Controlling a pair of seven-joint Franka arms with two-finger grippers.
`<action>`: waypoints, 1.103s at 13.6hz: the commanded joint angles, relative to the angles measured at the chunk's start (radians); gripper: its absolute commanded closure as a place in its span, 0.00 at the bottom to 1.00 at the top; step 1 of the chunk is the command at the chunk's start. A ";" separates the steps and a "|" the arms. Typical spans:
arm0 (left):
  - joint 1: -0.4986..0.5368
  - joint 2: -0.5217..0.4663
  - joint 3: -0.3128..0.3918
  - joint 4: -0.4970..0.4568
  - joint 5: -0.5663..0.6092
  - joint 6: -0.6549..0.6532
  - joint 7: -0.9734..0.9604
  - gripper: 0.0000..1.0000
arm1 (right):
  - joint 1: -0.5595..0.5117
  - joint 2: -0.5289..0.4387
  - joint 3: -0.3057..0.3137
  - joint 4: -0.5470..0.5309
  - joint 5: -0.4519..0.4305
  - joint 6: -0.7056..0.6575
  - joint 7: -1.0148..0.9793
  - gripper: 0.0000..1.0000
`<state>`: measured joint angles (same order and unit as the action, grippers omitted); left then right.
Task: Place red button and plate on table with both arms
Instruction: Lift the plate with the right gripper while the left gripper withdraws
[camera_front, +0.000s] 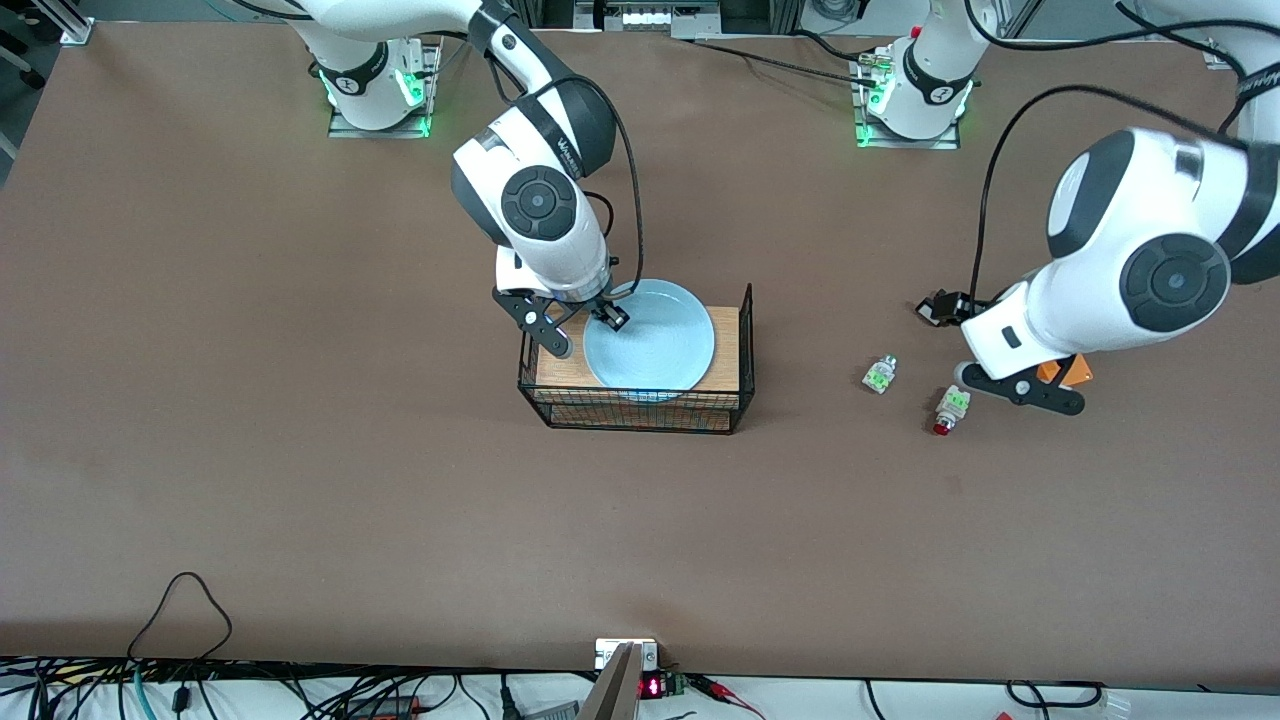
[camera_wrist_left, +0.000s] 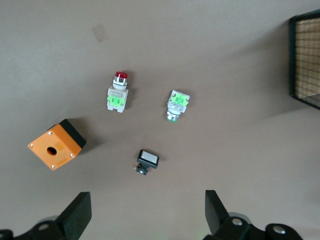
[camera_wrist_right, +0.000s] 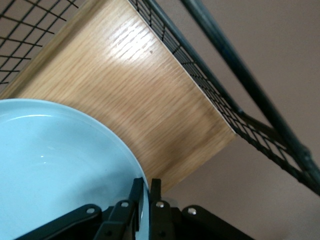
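The pale blue plate (camera_front: 650, 345) lies on the wood top of a black wire rack (camera_front: 640, 410) mid-table. My right gripper (camera_front: 590, 326) is shut on the plate's rim at the end toward the right arm; in the right wrist view its fingers (camera_wrist_right: 148, 187) pinch the plate (camera_wrist_right: 50, 165). The red button (camera_front: 947, 410) lies on the brown table (camera_front: 300, 450) toward the left arm's end. My left gripper (camera_front: 1000, 355) hangs open and empty above the table beside it. In the left wrist view the left gripper (camera_wrist_left: 147, 212) is spread wide, well clear of the red button (camera_wrist_left: 118, 92).
A green-and-white part (camera_front: 879, 374) lies beside the red button, toward the rack. An orange box with a hole (camera_front: 1065, 372) sits under the left arm. The left wrist view shows that part (camera_wrist_left: 176, 105), the box (camera_wrist_left: 55, 145), a small black-and-white part (camera_wrist_left: 146, 161) and the rack's corner (camera_wrist_left: 305, 60).
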<state>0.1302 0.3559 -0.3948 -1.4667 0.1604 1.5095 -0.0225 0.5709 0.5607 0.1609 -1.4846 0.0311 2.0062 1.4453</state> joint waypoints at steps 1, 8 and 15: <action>-0.030 -0.002 -0.003 0.135 0.028 -0.113 -0.062 0.00 | 0.000 -0.036 -0.009 -0.011 0.000 0.003 -0.019 1.00; -0.157 -0.254 0.287 -0.123 -0.171 0.129 -0.068 0.00 | -0.055 -0.281 -0.009 -0.002 0.105 -0.055 -0.100 1.00; -0.176 -0.391 0.341 -0.319 -0.088 0.265 -0.005 0.00 | -0.320 -0.335 -0.040 -0.019 0.098 -0.302 -0.733 1.00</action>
<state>-0.0348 -0.0072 -0.0650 -1.7429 0.0512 1.7520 -0.0451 0.3293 0.2323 0.1141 -1.4801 0.1189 1.7456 0.8750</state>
